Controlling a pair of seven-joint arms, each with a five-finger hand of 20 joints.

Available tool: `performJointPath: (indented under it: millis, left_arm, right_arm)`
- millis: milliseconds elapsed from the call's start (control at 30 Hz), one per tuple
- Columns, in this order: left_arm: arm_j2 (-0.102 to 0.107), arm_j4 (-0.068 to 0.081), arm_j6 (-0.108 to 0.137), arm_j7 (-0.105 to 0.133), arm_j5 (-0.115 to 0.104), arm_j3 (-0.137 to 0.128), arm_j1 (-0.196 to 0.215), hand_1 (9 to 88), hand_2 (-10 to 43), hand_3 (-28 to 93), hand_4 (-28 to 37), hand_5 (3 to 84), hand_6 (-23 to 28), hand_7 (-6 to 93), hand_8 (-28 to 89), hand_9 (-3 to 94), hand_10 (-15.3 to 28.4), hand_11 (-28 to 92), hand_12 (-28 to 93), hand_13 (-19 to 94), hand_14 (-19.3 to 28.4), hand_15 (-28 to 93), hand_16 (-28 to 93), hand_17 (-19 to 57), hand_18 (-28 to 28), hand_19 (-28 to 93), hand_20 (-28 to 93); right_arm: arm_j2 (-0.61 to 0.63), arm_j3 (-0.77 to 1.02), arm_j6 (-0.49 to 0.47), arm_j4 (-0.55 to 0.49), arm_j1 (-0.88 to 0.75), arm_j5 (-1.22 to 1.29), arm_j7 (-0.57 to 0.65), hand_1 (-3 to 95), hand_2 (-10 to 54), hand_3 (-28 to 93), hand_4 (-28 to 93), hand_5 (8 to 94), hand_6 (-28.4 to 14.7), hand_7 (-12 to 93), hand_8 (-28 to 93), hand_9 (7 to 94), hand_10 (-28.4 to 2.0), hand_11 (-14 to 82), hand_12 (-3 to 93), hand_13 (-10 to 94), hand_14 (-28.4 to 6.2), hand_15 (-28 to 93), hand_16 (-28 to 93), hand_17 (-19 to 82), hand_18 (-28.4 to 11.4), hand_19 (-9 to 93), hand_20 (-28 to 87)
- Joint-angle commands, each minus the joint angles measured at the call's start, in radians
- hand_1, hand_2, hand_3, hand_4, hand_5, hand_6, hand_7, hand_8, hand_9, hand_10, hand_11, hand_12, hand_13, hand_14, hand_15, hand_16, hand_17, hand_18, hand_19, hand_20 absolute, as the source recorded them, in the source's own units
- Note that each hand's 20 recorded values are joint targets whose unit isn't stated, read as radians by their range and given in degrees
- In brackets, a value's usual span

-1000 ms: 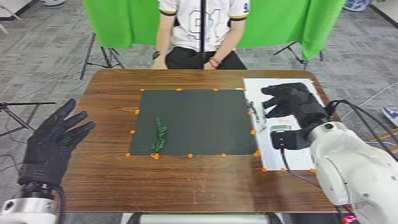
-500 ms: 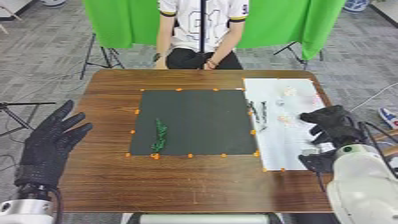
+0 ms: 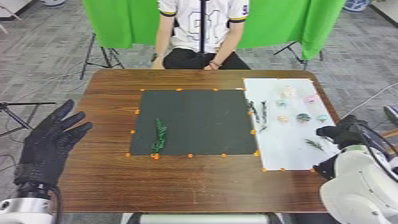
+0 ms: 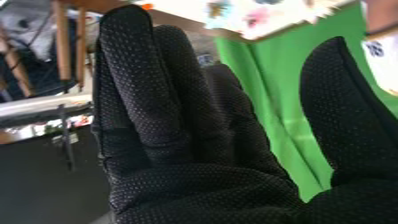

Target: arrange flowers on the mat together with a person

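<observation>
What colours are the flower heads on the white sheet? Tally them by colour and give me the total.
Pink flower head: 1
Cream flower head: 1
Peach flower head: 1
Blue-green flower heads: 3
Total: 6

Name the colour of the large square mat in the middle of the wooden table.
The mat is dark grey, seen best in the head view.
</observation>
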Motion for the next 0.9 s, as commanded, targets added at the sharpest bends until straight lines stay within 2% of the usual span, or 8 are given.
performJointPath:
  millis: [33,400,433,633,700,767,833,900]
  left_arm:
    - [0.004,-0.001,-0.003,0.01,-0.005,0.003,0.014,21.8,8.5,75,-25.2,31.6,5.7,10.1,-8,29.8,15.4,19,11,20,22.2,47,-6,-9.2,18.8,41,16]
    - [-0.004,0.003,-0.016,-0.007,0.008,0.006,-0.005,21.7,8.4,75,-25.2,31.7,5.7,10.2,-8,29.7,15.3,19,11,20,22.2,47,-6,-9.2,18.8,41,16]
    - [-0.002,0.003,-0.014,-0.001,0.006,0.006,-0.004,21.7,8.4,75,-25.2,31.7,5.7,10.2,-8,29.7,15.4,19,11,20,22.2,47,-6,-9.2,18.8,41,16]
    - [-0.006,0.005,-0.02,-0.016,0.013,0.008,-0.012,21.7,8.4,75,-25.3,31.8,5.7,10.1,-8,29.7,15.3,19,11,20,22.2,47,-6,-9.2,18.8,41,16]
    - [-0.001,0.004,-0.015,-0.004,0.007,0.009,-0.005,21.7,8.4,75,-25.2,31.7,5.7,10.1,-8,29.7,15.4,19,11,21,22.3,47,-6,-9.2,18.8,41,16]
    - [-0.006,0.005,-0.017,-0.012,0.012,0.006,-0.01,21.8,8.4,75,-25.2,31.7,5.7,10.1,-8,29.7,15.4,19,11,21,22.2,47,-6,-9.2,18.8,41,16]
    - [-0.004,0.008,-0.028,-0.001,0.011,0.004,-0.005,21.8,8.4,75,-25.2,31.8,5.7,10.1,-8,29.7,15.3,19,11,21,22.2,47,-6,-9.2,18.8,41,16]
    - [0.01,0.007,-0.02,0.018,0.003,0.01,0.001,21.8,8.4,75,-25.2,31.8,5.8,10.1,-8,29.7,15.3,19,11,21,22.2,47,-6,-9.2,18.8,41,16]
  right_arm:
    - [0.007,0.021,-0.076,0.059,-0.001,0.074,0.043,35.5,-2.8,64,-17,50.2,-9.5,5,-9,71.5,-23.7,16.9,14.9,71,-20.2,52,11,32,-28.4,85,-23]
    - [0.029,-0.043,-0.118,0.147,0.032,0.077,0.078,38.1,-4.1,63,-17,50.2,-9.6,4,-8,68.4,-22.9,16.4,14.4,71,-19.6,53,11,33,-28.4,86,-25]
    - [0.031,-0.048,-0.115,0.154,0.039,0.083,0.074,38.2,-4.2,63,-17,50.2,-9.6,4,-8,68.2,-22.7,16.4,14.4,71,-19.5,53,11,33,-28.4,86,-25]
    - [0.035,-0.073,-0.133,0.187,0.067,0.113,0.076,39.1,-4.9,62,-18,51.9,-10.8,3,-8,66.5,-20.5,17.4,14.2,71,-18.4,54,11,32,-28.4,86,-25]
    - [0.035,-0.082,-0.147,0.191,0.077,0.12,0.072,39.9,-4.9,61,-17,52.9,-11.9,3,-8,65.7,-19.4,18.5,14.1,70,-17.9,54,11,32,-28.4,86,-24]
    - [0.034,-0.096,-0.15,0.196,0.094,0.128,0.066,40.9,-5.2,60,-17,54.3,-12.9,3,-8,64.9,-18.8,19.0,13.9,70,-17.4,54,11,32,-28.4,85,-24]
    - [0.036,-0.123,-0.153,0.208,0.12,0.124,0.067,42.1,-5.4,59,-17,55.0,-13.4,3,-8,64.7,-18.6,19.3,13.7,70,-16.9,55,12,32,-28.4,86,-23]
    - [0.036,-0.153,-0.16,0.223,0.147,0.11,0.071,43.0,-5.4,59,-17,55.6,-14.2,4,-8,64.6,-17.9,20.4,13.7,70,-16.6,57,12,33,-28.4,86,-21]
